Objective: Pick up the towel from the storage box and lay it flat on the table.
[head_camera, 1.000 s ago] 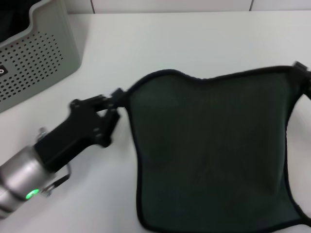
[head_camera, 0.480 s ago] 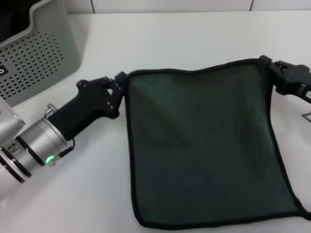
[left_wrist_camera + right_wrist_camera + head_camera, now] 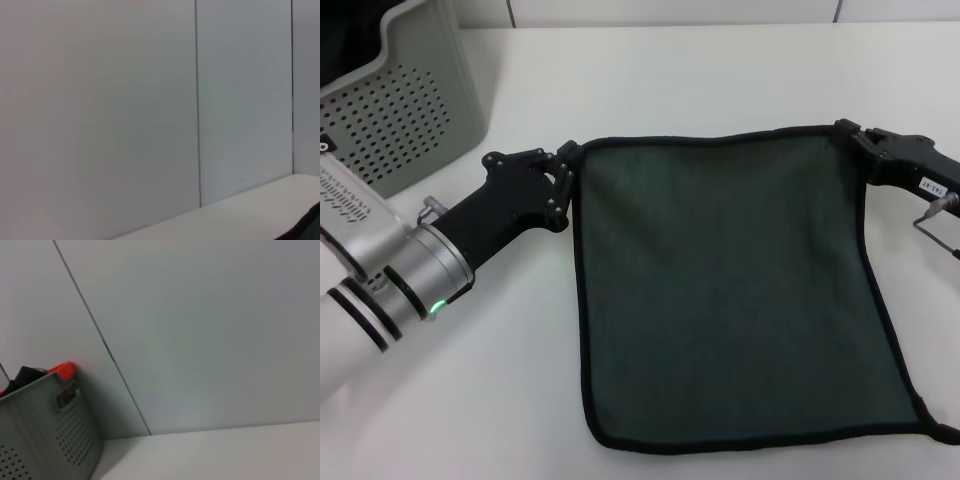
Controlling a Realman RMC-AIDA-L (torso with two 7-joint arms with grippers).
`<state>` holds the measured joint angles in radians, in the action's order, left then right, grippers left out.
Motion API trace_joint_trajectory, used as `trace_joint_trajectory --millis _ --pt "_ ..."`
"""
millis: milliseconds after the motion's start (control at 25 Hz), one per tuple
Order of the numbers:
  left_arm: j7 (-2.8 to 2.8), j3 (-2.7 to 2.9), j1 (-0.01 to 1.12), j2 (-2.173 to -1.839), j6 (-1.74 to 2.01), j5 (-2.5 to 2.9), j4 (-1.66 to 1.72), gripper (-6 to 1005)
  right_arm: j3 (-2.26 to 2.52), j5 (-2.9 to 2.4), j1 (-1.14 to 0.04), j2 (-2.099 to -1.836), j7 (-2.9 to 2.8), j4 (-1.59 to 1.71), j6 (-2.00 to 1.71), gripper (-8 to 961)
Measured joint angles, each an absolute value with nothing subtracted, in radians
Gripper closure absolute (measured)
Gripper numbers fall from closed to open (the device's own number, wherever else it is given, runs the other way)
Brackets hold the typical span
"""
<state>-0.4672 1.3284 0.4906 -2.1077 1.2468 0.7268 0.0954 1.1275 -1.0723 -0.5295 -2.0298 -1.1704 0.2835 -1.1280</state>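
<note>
The towel (image 3: 730, 290) lies spread with its dark green side up and black border showing on the white table (image 3: 720, 80), right of centre in the head view. My left gripper (image 3: 566, 168) is shut on its far left corner. My right gripper (image 3: 850, 138) is shut on its far right corner. The far edge runs nearly straight between them. The storage box (image 3: 410, 110), light grey with round holes, stands at the far left. It also shows in the right wrist view (image 3: 45, 435). A dark sliver of the towel (image 3: 312, 227) shows in the left wrist view.
A pale panelled wall (image 3: 150, 100) stands behind the table. The box holds something dark (image 3: 350, 40), and an orange piece (image 3: 62, 369) sits on its rim. The towel's near right corner (image 3: 940, 432) reaches the picture's edge.
The towel has gone from hanging and bowed to stretched and flat. The right gripper has come into view from the right, and the left gripper has shifted farther back, both holding their corners.
</note>
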Motion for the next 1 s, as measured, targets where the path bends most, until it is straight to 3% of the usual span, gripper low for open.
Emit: trace_joint_trajectory --millis 200,400,600,840,880,920,960,1000 --pt "-0.466 1.328 0.507 -2.108 1.177 0.724 0.097 967 1.127 -1.072 -0.542 -2.030 -1.170 0.277 -1.068 937" --pt "-0.473 1.324 0.521 -2.108 1.121 0.704 0.097 960 1.129 -1.024 -0.547 -2.029 -1.174 0.271 -0.998 793" --pt "-0.537 1.328 0.501 -2.107 1.135 0.638 0.101 836 1.123 -1.018 -0.507 -2.028 -1.172 0.297 -1.103 685" --pt "-0.616 1.349 0.425 -2.091 1.421 0.735 0.115 604 1.128 -1.031 -0.394 -2.021 -1.080 0.387 -1.467 567" --pt "-0.635 1.354 0.416 -2.085 1.473 0.774 0.124 481 1.130 -1.050 -0.381 -2.016 -1.079 0.402 -1.523 547" --pt "-0.675 1.360 0.406 -2.074 1.530 0.833 0.144 357 1.131 -1.073 -0.373 -2.009 -1.084 0.418 -1.570 425" --pt "-0.708 1.366 0.400 -2.068 1.570 0.876 0.166 334 1.132 -1.101 -0.372 -2.002 -1.096 0.430 -1.608 302" --pt "-0.753 1.373 0.392 -2.059 1.624 0.935 0.197 312 1.134 -1.154 -0.373 -1.989 -1.118 0.448 -1.668 270"
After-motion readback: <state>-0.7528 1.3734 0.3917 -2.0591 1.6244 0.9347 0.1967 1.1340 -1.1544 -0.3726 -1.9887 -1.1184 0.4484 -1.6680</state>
